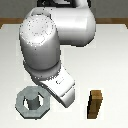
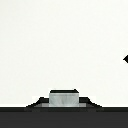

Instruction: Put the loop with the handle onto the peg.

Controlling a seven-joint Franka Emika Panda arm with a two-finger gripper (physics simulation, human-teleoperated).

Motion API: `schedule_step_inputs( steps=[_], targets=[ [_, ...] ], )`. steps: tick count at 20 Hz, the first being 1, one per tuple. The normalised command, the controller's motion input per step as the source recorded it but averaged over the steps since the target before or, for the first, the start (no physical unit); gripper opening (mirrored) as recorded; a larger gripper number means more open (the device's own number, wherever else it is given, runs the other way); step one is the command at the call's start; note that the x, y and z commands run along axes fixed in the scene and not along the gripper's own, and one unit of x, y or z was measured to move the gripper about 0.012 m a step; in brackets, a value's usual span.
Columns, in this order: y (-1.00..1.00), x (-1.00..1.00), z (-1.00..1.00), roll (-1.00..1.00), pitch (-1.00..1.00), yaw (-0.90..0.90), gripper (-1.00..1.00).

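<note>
One arm: mine, its big white links fill the upper and middle part of the exterior view, reaching down toward the lower middle.
Hand: my gripper is hidden in the exterior view behind my own wrist housing, but the wrist view shows its fingers closed on the loop's handle.
Loop with the handle (image 1: 32, 102): it is held up off the table, around the upper part of the peg, at the lower left of the exterior view, grey and octagonal outside; its handle is not visible to me there.
Peg (image 1: 33, 101): it stands upright inside the loop's round hole, so the ring sits around it. In the wrist view I see the loop's handle as a pale grey block at the bottom centre, with my gripper's dark fingers low to either side of it.
Wooden block (image 1: 95, 104): brown, upright, at the lower right of the exterior view, well apart from the loop.
Table (image 1: 115, 60): white surface, with a tan strip along the top edge of the exterior view.
</note>
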Motion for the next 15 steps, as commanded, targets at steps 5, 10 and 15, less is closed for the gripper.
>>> schedule_step_inputs(
  steps=[5,10,15],
  targets=[
    [0.00,0.00,-0.60,0.00,0.00,0.00,1.00],
    [0.00,0.00,0.00,0.00,0.00,0.00,1.00],
    [0.00,0.00,0.00,0.00,0.00,0.00,1.00]
  ],
)
